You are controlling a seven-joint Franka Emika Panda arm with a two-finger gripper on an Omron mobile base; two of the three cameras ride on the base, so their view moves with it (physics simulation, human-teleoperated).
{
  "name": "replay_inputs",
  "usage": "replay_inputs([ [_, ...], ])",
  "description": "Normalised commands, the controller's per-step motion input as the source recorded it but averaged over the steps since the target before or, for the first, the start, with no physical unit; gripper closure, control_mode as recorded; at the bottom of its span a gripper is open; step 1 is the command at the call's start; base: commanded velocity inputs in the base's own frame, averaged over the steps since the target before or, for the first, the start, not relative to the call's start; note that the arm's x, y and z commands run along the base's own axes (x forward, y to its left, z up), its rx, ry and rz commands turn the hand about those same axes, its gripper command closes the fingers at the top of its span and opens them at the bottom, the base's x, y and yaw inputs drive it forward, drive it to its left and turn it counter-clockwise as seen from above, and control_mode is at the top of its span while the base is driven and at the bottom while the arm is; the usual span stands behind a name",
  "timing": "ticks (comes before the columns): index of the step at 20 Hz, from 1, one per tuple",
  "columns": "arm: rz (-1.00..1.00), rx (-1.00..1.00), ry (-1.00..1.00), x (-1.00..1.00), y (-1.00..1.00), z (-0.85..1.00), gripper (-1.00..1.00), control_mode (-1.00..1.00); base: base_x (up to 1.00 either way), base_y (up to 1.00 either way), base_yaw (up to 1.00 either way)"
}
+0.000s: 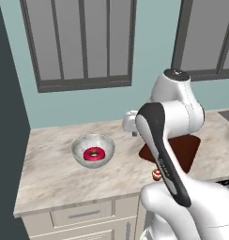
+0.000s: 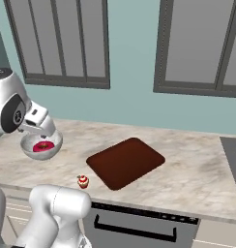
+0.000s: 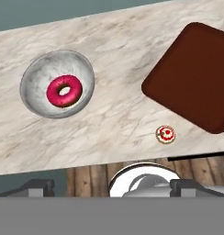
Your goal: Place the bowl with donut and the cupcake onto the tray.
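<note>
While the arm rises high over the marble counter (image 1: 55, 178), the hand (image 3: 111, 186) hangs well above the surface with its 2 fingers (image 3: 38, 186) spread wide and nothing between them. In the hand view the dark tips stand far apart at the bottom of the picture, over the counter's front edge, with a strip of wooden floor (image 3: 86, 176) showing beneath.

The bowl (image 1: 93, 150) sits on the counter toward its left part, pale and glossy, with the donut (image 1: 94, 153) lying flat in its middle, pink icing up and the hole plain to see. In the right base view the white wrist partly covers the bowl's (image 2: 41, 147) far rim, but the donut (image 2: 43, 146) still shows inside it.

The tray (image 2: 125, 162) lies flat on the counter to the right of the bowl, well apart from it, turned at an angle to the counter's edge, and nothing rests on it. In the left base view the arm hides most of the tray (image 1: 187, 150).

The cupcake (image 2: 83, 181) stands upright near the front edge of the counter, just beside the tray's near left corner but not touching it. From above, its pale frosting and red dot show clearly (image 3: 165, 134), and it is on bare marble between bowl and tray, closer to the tray.

Grey-framed windows (image 2: 66, 43) fill the teal wall behind.
</note>
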Motion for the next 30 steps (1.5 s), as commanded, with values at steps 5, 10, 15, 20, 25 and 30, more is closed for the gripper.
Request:
replay_inputs([
  [5,-0.02,0.03,0.11,0.18,0.22,-0.25,-1.0,-1.0,0.0,0.0,0.0],
  [10,-0.04,0.01,0.02,0.33,0.19,-0.18,-1.0,-1.0,0.0,0.0,0.0],
  [15,0.0,0.03,0.0,0.4,0.0,-0.2,-1.0,-1.0,0.0,0.0,0.0],
  [20,0.0,0.02,0.0,0.37,0.01,-0.28,-1.0,-1.0,0.0,0.0,0.0],
  [25,-0.01,0.0,0.0,0.28,0.12,-0.32,-1.0,-1.0,0.0,0.0,0.0],
  [30,-0.02,0.0,0.0,0.24,0.19,-0.26,-1.0,-1.0,0.0,0.0,0.0],
])
